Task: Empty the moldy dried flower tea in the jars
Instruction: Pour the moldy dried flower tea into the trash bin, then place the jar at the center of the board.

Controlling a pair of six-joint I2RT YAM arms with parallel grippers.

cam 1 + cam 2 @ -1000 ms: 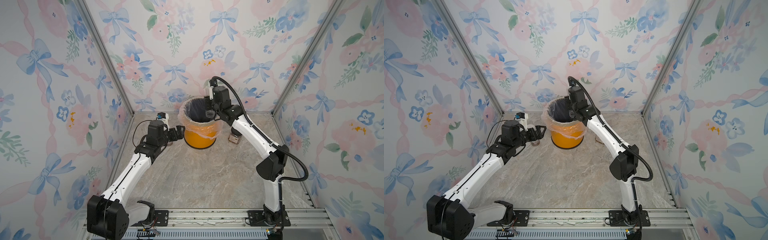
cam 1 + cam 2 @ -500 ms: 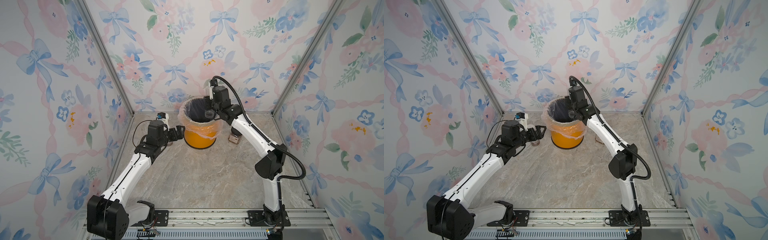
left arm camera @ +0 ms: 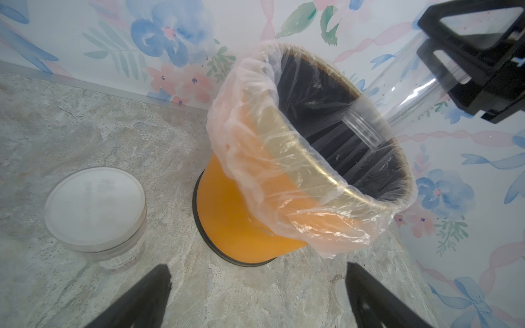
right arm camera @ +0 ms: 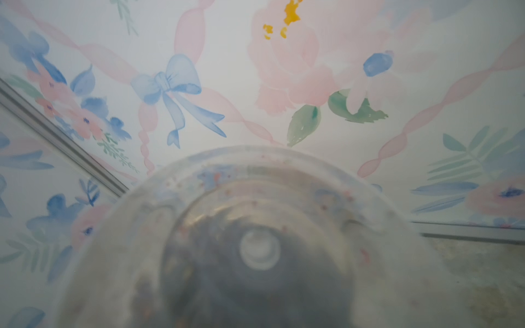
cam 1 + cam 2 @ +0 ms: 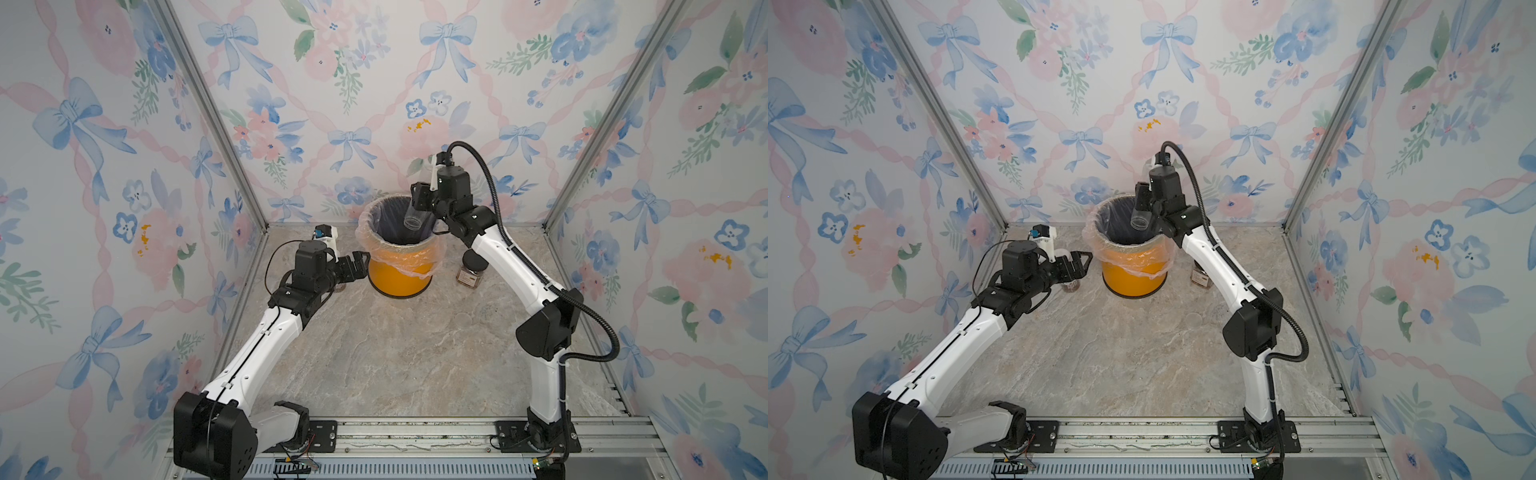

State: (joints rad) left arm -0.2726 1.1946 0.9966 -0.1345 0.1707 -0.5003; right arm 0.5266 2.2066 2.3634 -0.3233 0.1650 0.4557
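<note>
Tea (image 5: 468, 280): brown bits inside black-lidded jar (image 5: 473, 262), upright on desk (image 5: 395, 353) right of orange bin (image 5: 399, 278).
Left end effector (image 3: 258, 269): released, above desk near upright white-lidded jar (image 3: 95, 204).
Right end effector (image 5: 420, 198): clenched on clear tall jar (image 5: 415, 217), tipped mouth-down over bin.

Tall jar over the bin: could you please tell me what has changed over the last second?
The right pincer, shut on the tall jar, lifted slightly, swinging the jar's mouth left, still pointed down over the orange bin. The open left pincer, white-lidded jar and black-lidded jar stayed put.
</note>
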